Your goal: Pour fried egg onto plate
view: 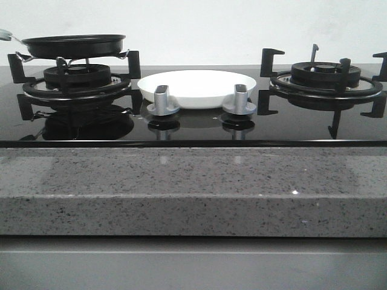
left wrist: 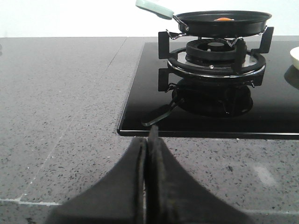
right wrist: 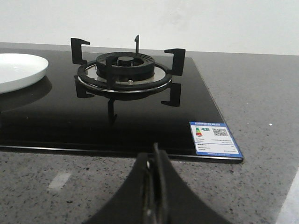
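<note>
A black frying pan [view: 72,45] with a pale green handle [left wrist: 154,8] sits on the left burner [view: 77,78]. In the left wrist view only a small orange bit of the fried egg [left wrist: 224,19] shows above the pan's rim [left wrist: 224,16]; the rest is hidden. The white plate [view: 196,88] sits on the black glass hob between the burners, and also shows in the right wrist view [right wrist: 18,71]. My left gripper [left wrist: 147,142] is shut and empty over the grey counter, well short of the pan. My right gripper [right wrist: 154,158] is shut and empty before the right burner [right wrist: 125,67].
Two silver knobs [view: 163,99] [view: 240,98] stand in front of the plate. The black glass hob [view: 193,130] is set in a speckled grey stone counter [view: 181,175]. A blue-and-white label [right wrist: 215,139] is on the hob's near right corner. A white wall is behind.
</note>
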